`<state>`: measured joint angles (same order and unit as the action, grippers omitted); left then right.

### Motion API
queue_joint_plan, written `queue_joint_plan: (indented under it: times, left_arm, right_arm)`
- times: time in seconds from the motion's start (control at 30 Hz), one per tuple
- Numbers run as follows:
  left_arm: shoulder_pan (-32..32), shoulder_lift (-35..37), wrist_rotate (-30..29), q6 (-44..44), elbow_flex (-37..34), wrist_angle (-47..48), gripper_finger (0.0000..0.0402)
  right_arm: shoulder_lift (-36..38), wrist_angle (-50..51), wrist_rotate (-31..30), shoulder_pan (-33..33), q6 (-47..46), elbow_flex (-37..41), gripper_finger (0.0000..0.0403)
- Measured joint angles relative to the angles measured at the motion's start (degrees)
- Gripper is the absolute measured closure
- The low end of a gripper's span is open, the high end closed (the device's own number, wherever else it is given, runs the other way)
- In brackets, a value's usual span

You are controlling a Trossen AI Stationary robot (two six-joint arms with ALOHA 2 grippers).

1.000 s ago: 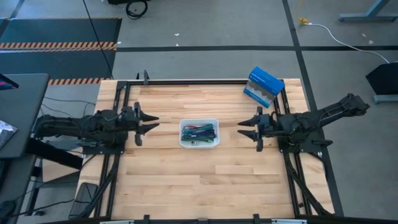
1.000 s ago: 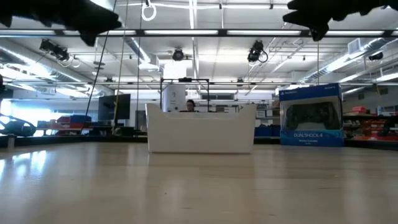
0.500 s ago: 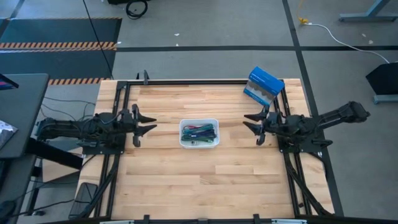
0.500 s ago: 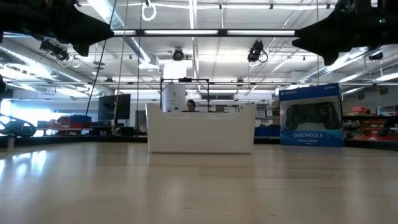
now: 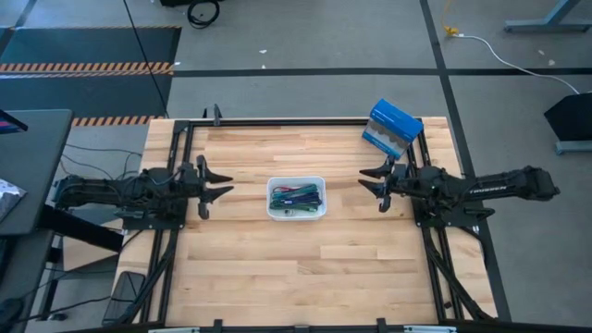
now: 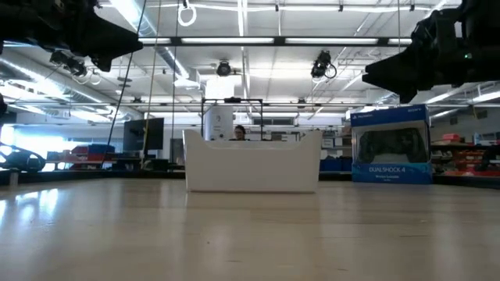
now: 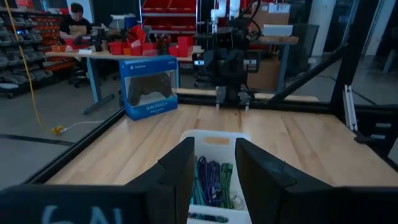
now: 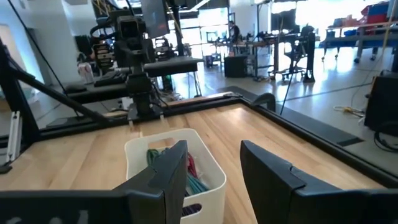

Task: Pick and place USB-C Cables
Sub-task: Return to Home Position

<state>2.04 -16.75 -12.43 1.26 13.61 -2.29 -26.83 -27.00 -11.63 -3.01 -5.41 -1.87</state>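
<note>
The USB-C cables (image 5: 297, 196) lie as green, teal, purple and magenta coiled bundles inside a white square tray (image 5: 296, 180) at the table's middle; they also show in the left wrist view (image 7: 213, 180) and the right wrist view (image 8: 189, 171). My left gripper (image 5: 222, 186) hovers open above the table, left of the tray. My right gripper (image 5: 368, 184) hovers open to the tray's right. Both point at the tray and touch nothing. In the low view only the tray's wall (image 6: 251, 165) shows; the cables are hidden behind it.
A blue and white game-controller box (image 5: 392, 129) stands at the table's far right corner, just beyond my right arm. Bare wooden table (image 5: 296, 268) lies near of the tray. A black metal frame runs along the table's edges. A person sits far off in the room.
My right arm has stretched out lower and flatter; its gripper sits about as far from the tray as before. My left gripper has drawn back slightly toward the left edge. The tray and cables have stayed put.
</note>
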Motion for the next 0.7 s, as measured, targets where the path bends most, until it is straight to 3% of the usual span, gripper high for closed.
queue_joint_plan:
  times: [0.37,0.7]
  left_arm:
    - [0.0,1.5,0.0,0.0,0.0,2.5,0.0276]
    - [0.0,2.3,0.0,1.1,0.0,3.1,0.0276]
  right_arm:
    - [2.1,0.3,5.7,-3.6,0.5,1.5,0.0248]
    - [2.6,3.5,5.9,-3.9,-0.2,1.5,0.0248]
